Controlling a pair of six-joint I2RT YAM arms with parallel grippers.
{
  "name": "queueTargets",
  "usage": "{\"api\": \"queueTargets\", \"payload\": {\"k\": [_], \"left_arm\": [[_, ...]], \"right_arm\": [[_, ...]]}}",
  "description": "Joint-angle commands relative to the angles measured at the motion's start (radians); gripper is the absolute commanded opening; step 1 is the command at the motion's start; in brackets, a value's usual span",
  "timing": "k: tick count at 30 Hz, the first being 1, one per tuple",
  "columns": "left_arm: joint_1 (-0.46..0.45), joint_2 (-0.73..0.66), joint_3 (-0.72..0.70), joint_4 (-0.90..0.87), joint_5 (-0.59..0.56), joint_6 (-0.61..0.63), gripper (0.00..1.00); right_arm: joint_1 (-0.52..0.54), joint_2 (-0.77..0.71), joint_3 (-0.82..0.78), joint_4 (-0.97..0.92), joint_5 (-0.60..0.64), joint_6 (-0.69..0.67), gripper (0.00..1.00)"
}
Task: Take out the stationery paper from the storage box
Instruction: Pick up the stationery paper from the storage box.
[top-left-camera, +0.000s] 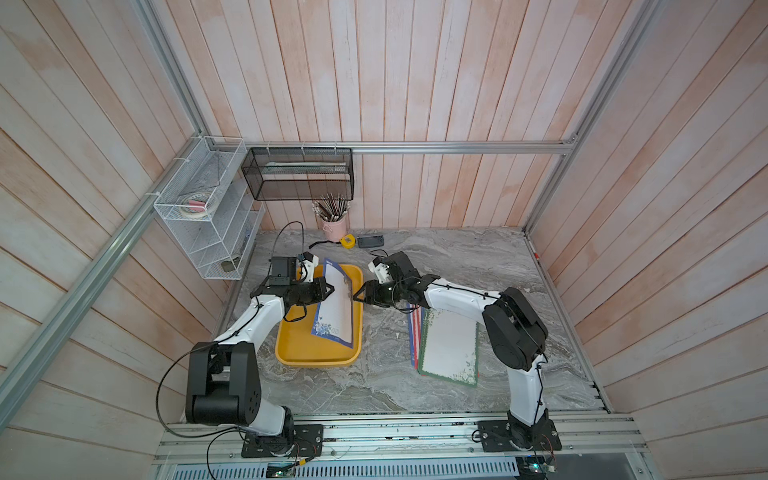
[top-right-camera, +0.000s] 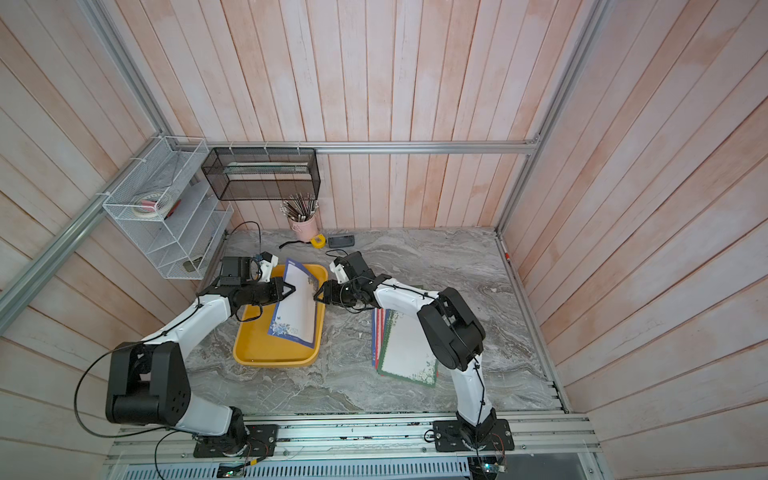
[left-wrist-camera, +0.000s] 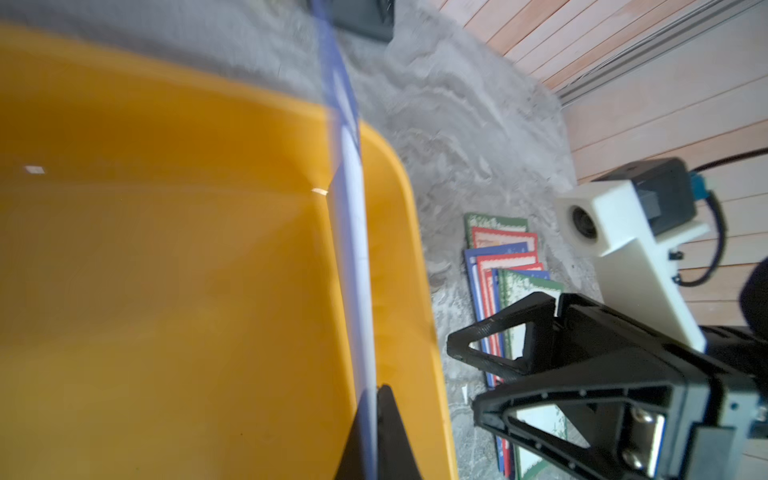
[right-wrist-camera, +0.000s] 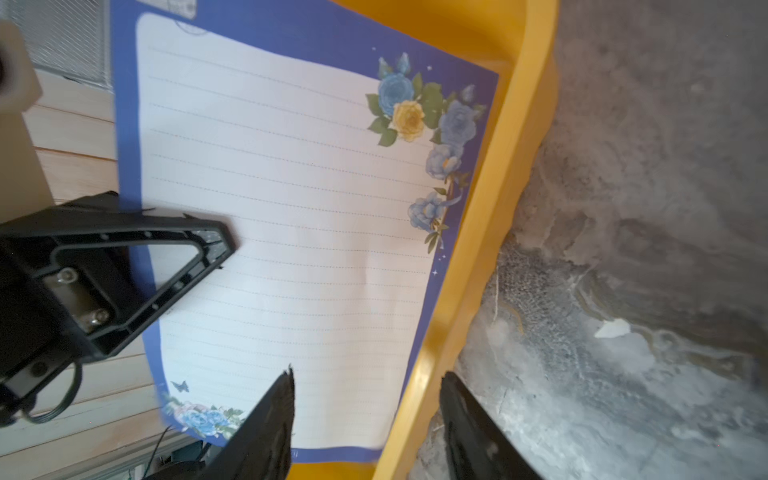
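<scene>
The stationery paper in hand is a blue-bordered lined sheet (top-left-camera: 336, 307) (top-right-camera: 295, 307) (right-wrist-camera: 291, 208), lifted and tilted over the yellow storage box (top-left-camera: 316, 357) (top-right-camera: 274, 353) (left-wrist-camera: 166, 249) (right-wrist-camera: 490, 208). My left gripper (top-left-camera: 332, 289) (top-right-camera: 293, 289) (left-wrist-camera: 372, 395) (right-wrist-camera: 224, 241) is shut on the sheet's left edge, which shows edge-on as a sheet (left-wrist-camera: 353, 232) in the left wrist view. My right gripper (top-left-camera: 358, 296) (top-right-camera: 318, 296) (left-wrist-camera: 463, 376) (right-wrist-camera: 368, 378) stands open at the sheet's right edge, its jaws in the air by the box wall and gripping nothing. Several more sheets lie in a stack (top-left-camera: 449, 349) (top-right-camera: 409, 353) (left-wrist-camera: 503, 249) on the table.
At the back stand a pink pencil cup (top-left-camera: 334, 226), a yellow tape measure (top-left-camera: 347, 241) and a dark device (top-left-camera: 371, 241). A black mesh basket (top-left-camera: 299, 174) and a white wire rack (top-left-camera: 208, 216) hang on the wall. A small white scrap (right-wrist-camera: 613, 328) lies on the marble table.
</scene>
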Motion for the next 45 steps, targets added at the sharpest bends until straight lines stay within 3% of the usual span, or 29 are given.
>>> {"api": "queueTargets", "payload": {"k": [1, 4, 8, 11, 12, 17, 23, 26, 29, 33, 35, 37, 39, 41, 42, 45], "left_arm": [[0.002, -0.126, 0.066, -0.007, -0.018, 0.021, 0.00], [-0.013, -0.246, 0.100, 0.027, 0.050, 0.022, 0.00], [-0.056, -0.415, 0.082, 0.204, 0.254, 0.010, 0.00], [-0.082, -0.518, 0.028, 0.423, 0.402, -0.079, 0.00], [-0.087, -0.542, 0.008, 0.500, 0.425, -0.134, 0.00], [-0.101, -0.542, -0.037, 0.787, 0.549, -0.348, 0.00], [-0.123, -0.506, -0.103, 0.959, 0.554, -0.479, 0.00], [-0.130, -0.497, -0.148, 1.083, 0.545, -0.541, 0.00], [-0.130, -0.478, -0.163, 1.095, 0.521, -0.551, 0.00], [-0.130, -0.460, -0.200, 1.141, 0.470, -0.562, 0.00], [-0.130, -0.456, -0.215, 1.158, 0.442, -0.564, 0.01], [-0.130, -0.453, -0.226, 1.165, 0.416, -0.564, 0.20], [-0.130, -0.452, -0.235, 1.162, 0.399, -0.551, 0.51], [-0.130, -0.457, -0.247, 1.144, 0.382, -0.518, 0.69], [-0.130, -0.462, -0.251, 1.118, 0.368, -0.487, 0.74], [-0.130, -0.474, -0.245, 0.994, 0.316, -0.362, 0.76]], "right_arm": [[-0.038, -0.158, -0.032, 0.053, 0.013, -0.075, 0.62], [-0.068, -0.316, -0.115, 0.097, 0.036, -0.155, 0.67], [-0.124, -0.577, -0.311, 0.314, -0.028, -0.218, 0.80], [-0.137, -0.753, -0.403, 0.421, -0.094, -0.317, 0.95], [-0.135, -0.793, -0.418, 0.438, -0.130, -0.357, 0.96], [-0.133, -0.869, -0.442, 0.469, -0.177, -0.391, 0.98], [-0.106, -0.836, -0.466, 0.625, -0.257, -0.297, 0.97], [-0.068, -0.781, -0.459, 0.678, -0.265, -0.261, 0.90], [-0.026, -0.723, -0.451, 0.744, -0.276, -0.223, 0.75], [-0.017, -0.684, -0.455, 0.780, -0.260, -0.168, 0.21], [-0.018, -0.701, -0.478, 0.759, -0.219, -0.170, 0.00], [-0.020, -0.732, -0.503, 0.709, -0.176, -0.183, 0.00], [-0.036, -0.771, -0.527, 0.652, -0.164, -0.185, 0.00], [-0.078, -0.809, -0.547, 0.581, -0.174, -0.150, 0.00], [-0.113, -0.834, -0.555, 0.533, -0.197, -0.126, 0.00], [-0.256, -0.903, -0.564, 0.274, -0.240, -0.072, 0.00]]}}
